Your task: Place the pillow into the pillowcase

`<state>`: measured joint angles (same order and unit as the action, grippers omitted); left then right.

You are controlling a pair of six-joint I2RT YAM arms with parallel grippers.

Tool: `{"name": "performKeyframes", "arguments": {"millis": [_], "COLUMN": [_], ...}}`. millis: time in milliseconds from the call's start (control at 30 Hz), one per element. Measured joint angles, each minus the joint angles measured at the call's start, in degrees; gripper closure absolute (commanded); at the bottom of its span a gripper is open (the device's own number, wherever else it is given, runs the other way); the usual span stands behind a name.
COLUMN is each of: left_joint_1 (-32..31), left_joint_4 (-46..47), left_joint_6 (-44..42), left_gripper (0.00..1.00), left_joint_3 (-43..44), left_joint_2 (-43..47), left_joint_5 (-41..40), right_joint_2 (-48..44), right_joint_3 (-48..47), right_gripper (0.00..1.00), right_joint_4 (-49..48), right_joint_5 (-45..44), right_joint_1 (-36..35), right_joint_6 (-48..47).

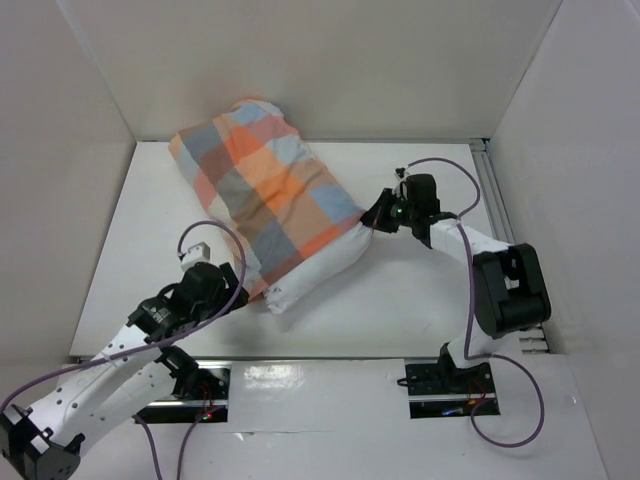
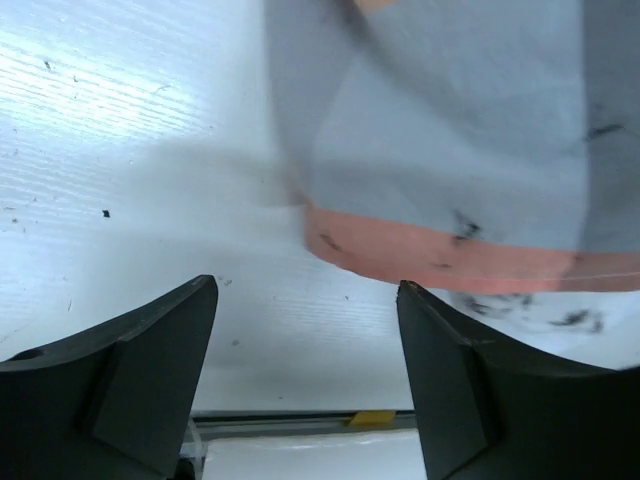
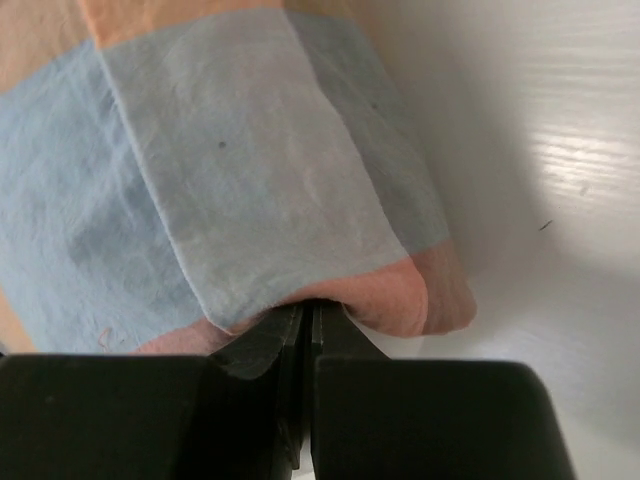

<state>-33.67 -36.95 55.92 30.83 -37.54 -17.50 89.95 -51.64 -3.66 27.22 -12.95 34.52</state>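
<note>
The left claw (image 2: 305,290) gapes empty, the pillowcase (image 1: 265,190) hem just ahead of it on the desk (image 1: 400,295). Most of the pillow (image 1: 322,266) is sleeved; its white end remains to cover. The right claw (image 3: 308,318) pinches the hem's corner.

We note a white table (image 1: 420,290), lightly specked. White walls (image 1: 330,60) stand behind, left and right of it; a metal rail (image 1: 496,192) lines its right edge.
</note>
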Motion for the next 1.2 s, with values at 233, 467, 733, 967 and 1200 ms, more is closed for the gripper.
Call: {"name": "performKeyframes", "arguments": {"millis": [233, 467, 733, 967, 1200], "left_joint_1": [-0.2, -1.0, -2.5, -5.0, -5.7], "left_joint_4": [2.8, 11.6, 22.7, 27.7, 29.5], "left_joint_6": [-0.2, -1.6, -6.5, -9.1, -7.5], "left_gripper": [0.08, 0.17, 0.02, 0.06, 0.23], "left_joint_3": [-0.9, -9.0, -15.1, -9.4, -8.9], "left_joint_2": [-3.6, -3.3, -1.1, -18.5, -19.4], "left_joint_5": [0.2, 5.0, 10.2, 9.0, 3.6], "right_joint_2": [8.3, 9.4, 10.5, 10.7, 10.7], "right_joint_3": [-8.1, -10.5, -10.7, -11.3, -11.6], "right_gripper": [1.0, 1.0, 1.0, 1.0, 1.0], "right_joint_4": [-0.7, -4.5, -5.8, -6.2, -6.2], "right_joint_5": [5.9, 8.2, 9.0, 9.2, 9.5], "right_joint_1": [5.1, 5.1, 5.1, 5.0, 5.0], "right_joint_6": [2.6, 5.2, 6.6, 7.5, 7.8]}}
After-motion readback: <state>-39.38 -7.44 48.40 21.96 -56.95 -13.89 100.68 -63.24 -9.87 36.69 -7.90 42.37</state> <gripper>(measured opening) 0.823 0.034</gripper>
